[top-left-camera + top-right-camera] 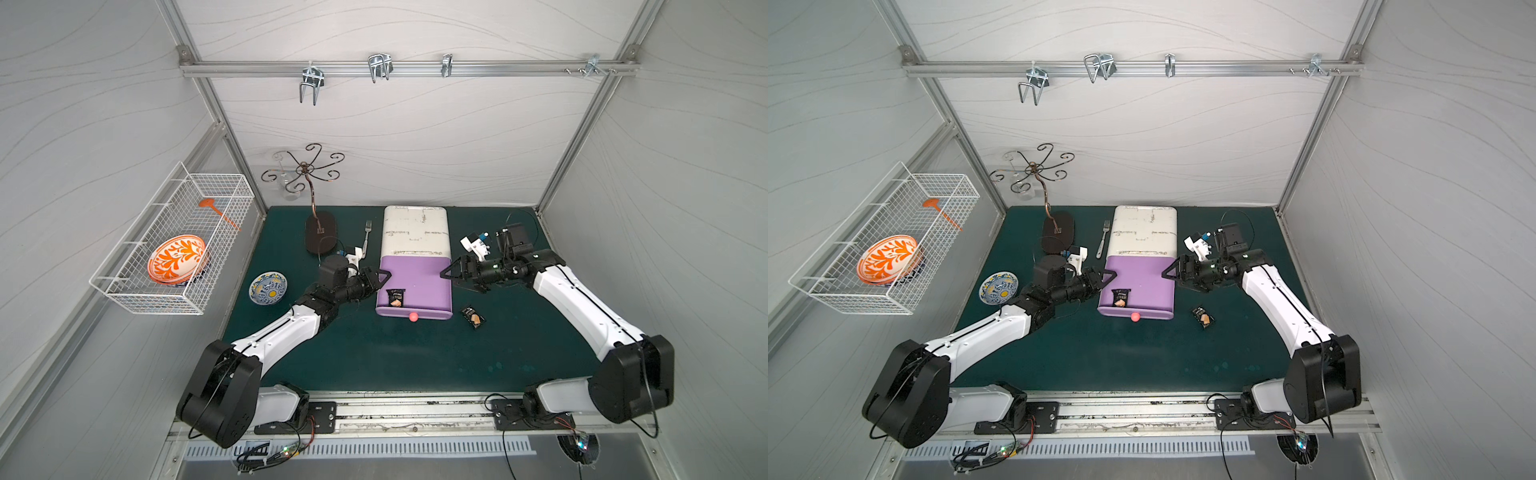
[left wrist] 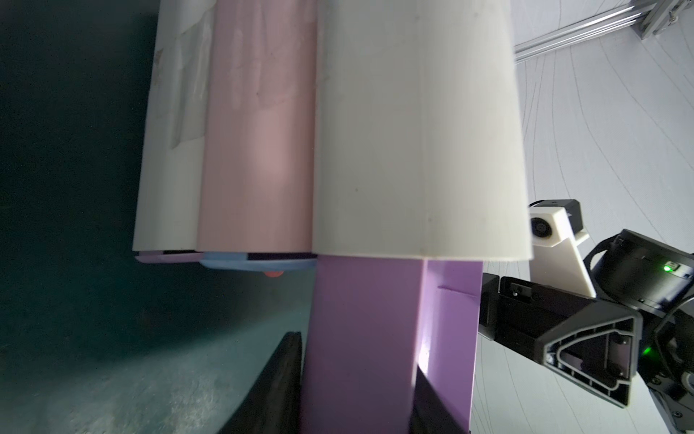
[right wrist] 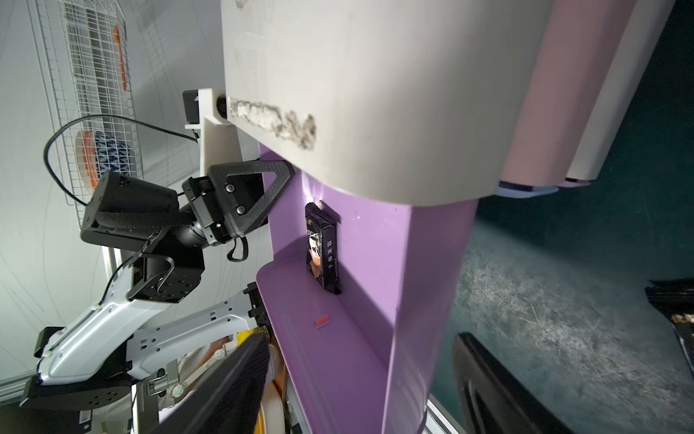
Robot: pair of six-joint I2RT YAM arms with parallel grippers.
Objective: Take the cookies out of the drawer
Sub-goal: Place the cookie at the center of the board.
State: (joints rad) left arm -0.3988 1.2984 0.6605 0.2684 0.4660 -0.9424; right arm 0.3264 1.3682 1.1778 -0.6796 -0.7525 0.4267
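Gripping, with the left hand (image 1: pixel 384 277), the left side wall of the pulled-out purple drawer (image 1: pixel 419 274): partly closed, one finger (image 2: pixel 279 379) pressed to the outer face, its partner inside. Holding nothing with the right hand (image 1: pixel 450 279): spread wide and straddling the drawer's right side wall, one finger over the interior, the other outside above the green worktop (image 1: pixel 374 353) (a clear gap between that outer finger and the wall in the right wrist view). Inside the drawer, near its front left corner: one black cookie packet (image 1: pixel 395 297), lying flat on the drawer floor, close to the left hand but untouched. Out on the worktop, just right of the drawer's front corner: a second black cookie packet (image 1: pixel 473 317), apart from both hands. Behind the drawer: the white cabinet (image 1: pixel 415 230) housing it.
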